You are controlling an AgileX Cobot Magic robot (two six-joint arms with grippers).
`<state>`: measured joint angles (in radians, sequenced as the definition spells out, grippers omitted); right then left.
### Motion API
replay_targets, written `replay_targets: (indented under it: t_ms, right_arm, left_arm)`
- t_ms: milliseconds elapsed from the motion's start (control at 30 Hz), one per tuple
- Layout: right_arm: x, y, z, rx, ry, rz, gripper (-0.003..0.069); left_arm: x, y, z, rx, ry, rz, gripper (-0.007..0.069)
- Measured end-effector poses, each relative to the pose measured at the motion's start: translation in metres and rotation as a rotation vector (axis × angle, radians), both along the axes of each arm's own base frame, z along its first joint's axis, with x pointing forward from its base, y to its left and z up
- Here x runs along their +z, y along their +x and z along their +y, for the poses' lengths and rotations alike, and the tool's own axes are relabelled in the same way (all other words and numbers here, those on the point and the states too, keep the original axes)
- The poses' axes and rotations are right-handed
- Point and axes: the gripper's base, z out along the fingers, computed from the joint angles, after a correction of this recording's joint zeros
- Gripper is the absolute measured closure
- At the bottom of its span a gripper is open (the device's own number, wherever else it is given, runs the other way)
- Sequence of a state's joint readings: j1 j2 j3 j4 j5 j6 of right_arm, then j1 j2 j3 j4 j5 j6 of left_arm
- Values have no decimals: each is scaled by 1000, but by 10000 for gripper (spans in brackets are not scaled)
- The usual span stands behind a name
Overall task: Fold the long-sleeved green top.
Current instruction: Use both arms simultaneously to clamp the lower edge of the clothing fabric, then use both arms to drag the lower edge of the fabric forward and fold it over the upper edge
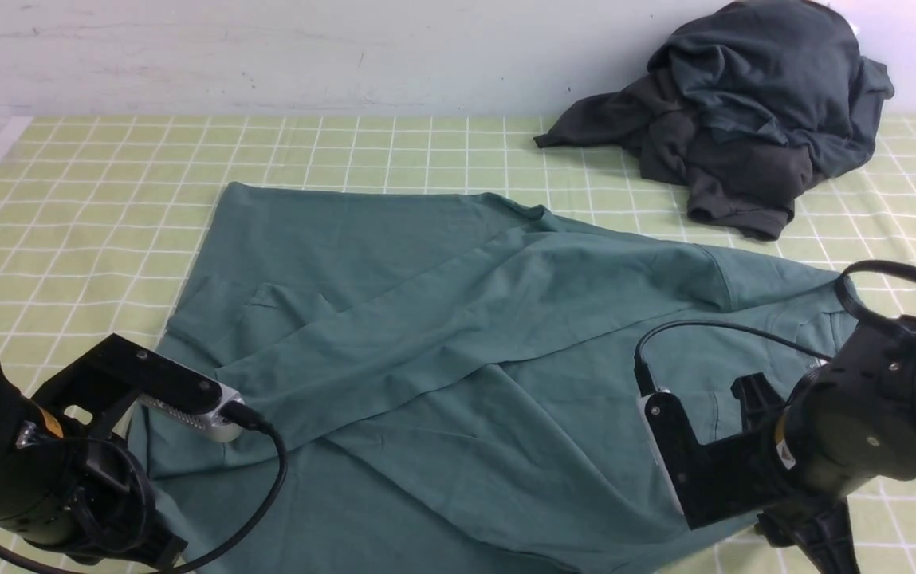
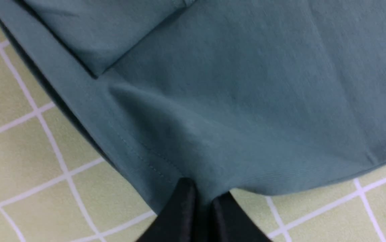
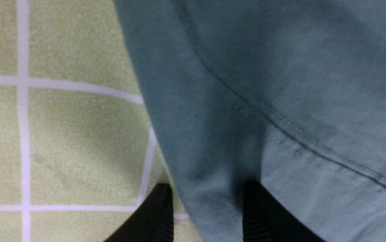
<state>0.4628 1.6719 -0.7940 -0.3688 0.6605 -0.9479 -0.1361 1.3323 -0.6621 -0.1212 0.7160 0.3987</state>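
The green top (image 1: pixel 458 335) lies spread across the middle of the checked tabletop (image 1: pixel 107 199) with one long sleeve laid slantwise over its body, so the fold looks part-way done and the near edge seems next. The left fingers (image 2: pixel 182 208) are pinched tight on a stitched corner of the soft, fine-knit cloth, while the right fingers (image 3: pixel 161 215) stand apart astride another seamed edge, gripping nothing. They likely need to close before both lift evenly.
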Motion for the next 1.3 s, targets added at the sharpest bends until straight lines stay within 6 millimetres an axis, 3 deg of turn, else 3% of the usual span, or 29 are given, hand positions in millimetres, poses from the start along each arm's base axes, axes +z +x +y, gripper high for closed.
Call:
replay_targets:
  t_ms: [200, 300, 533, 700, 767, 833, 900, 933, 1100, 1300]
  right_arm:
    - [4, 1, -1, -153, 58, -29, 608]
    - [18, -3, -4, -331, 125, -68, 653]
    - [47, -15, -15, -580, 176, -125, 657]
    - [62, -7, -21, -622, 188, -176, 657]
    - [73, 15, -27, -655, 247, -239, 657]
    - [79, 30, -30, -676, 275, -271, 657]
    - [89, 64, -37, -712, 332, -341, 657]
    - [91, 70, -38, -716, 339, -351, 657]
    - [98, 136, -40, -718, 379, -440, 658]
    - [73, 198, -36, -714, 367, -462, 658]
  left_arm:
    - [15, -4, -2, 53, -35, 58, 615]
    - [31, -6, -2, 95, -51, 26, 615]
    - [66, 1, 7, 239, -56, -121, 615]
    - [97, 41, 18, 378, -110, -324, 615]
    - [105, 67, 17, 388, -128, -379, 615]
    - [106, 79, 17, 389, -133, -398, 615]
    - [101, 116, 16, 396, -141, -429, 615]
    - [104, 120, 15, 396, -145, -442, 615]
    - [83, 191, 12, 395, -137, -442, 615]
    - [55, 249, 9, 391, -129, -440, 615]
